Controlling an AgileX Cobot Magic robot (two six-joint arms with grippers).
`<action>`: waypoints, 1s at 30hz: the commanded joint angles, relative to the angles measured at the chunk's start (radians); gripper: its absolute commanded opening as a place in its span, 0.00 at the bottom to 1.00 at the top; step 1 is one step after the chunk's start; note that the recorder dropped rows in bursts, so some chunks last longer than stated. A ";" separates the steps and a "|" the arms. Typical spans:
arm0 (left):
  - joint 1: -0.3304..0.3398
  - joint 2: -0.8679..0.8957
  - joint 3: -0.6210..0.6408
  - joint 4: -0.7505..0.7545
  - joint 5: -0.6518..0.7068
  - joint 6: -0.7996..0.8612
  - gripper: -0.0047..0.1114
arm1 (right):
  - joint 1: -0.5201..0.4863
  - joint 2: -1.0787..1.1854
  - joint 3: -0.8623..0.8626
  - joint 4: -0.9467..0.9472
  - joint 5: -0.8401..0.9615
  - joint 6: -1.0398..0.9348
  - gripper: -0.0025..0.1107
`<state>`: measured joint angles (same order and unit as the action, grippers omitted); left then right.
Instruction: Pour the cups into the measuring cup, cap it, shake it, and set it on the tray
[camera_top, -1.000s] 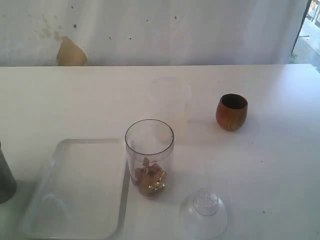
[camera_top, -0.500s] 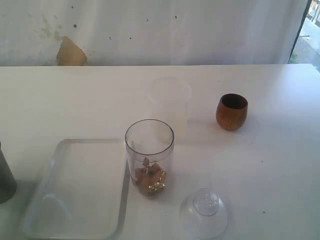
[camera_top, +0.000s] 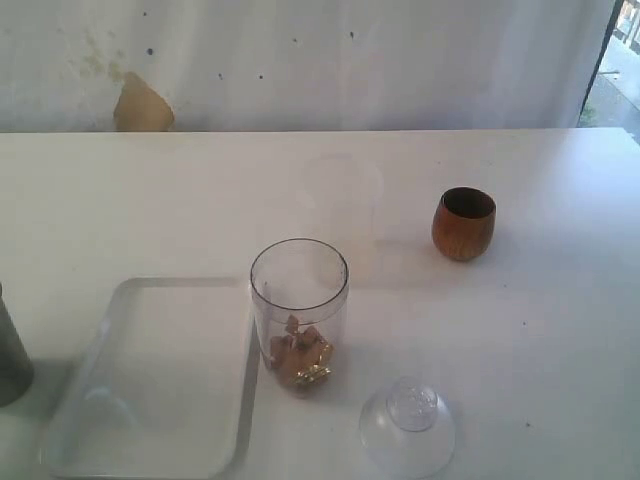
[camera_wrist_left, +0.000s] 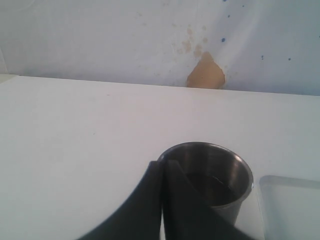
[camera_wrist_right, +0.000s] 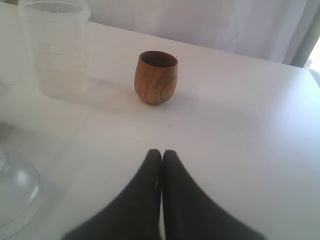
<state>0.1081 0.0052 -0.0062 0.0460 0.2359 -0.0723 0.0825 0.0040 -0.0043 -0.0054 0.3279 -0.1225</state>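
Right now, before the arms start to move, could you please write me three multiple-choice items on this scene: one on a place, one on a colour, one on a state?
1. Where is the dome cap relative to the measuring cup?
A. on top of it
B. on the table beside it
C. inside it

2. What colour is the wooden cup?
A. brown
B. green
C. blue

3. How does the right tool stand?
A. wide open
B. shut, holding nothing
C. shut on the wooden cup

Answers:
1 B: the cap lies on the table, and the measuring cup's mouth is uncovered.
2 A: its wall shows brown wood grain.
3 B: the tool is closed tip to tip with nothing between, and the wooden cup stands apart from it.
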 joint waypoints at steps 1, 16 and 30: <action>0.000 -0.005 0.006 -0.005 -0.002 0.003 0.04 | -0.005 -0.004 0.004 -0.006 -0.008 -0.002 0.02; 0.000 -0.005 0.006 -0.005 -0.002 0.003 0.04 | -0.005 -0.004 0.004 -0.003 -0.008 -0.002 0.02; 0.000 -0.005 0.006 -0.055 -0.087 -0.052 0.04 | -0.005 -0.004 0.004 -0.003 -0.008 -0.002 0.02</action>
<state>0.1081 0.0052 -0.0062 0.0388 0.2201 -0.0766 0.0825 0.0040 -0.0043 0.0000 0.3279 -0.1225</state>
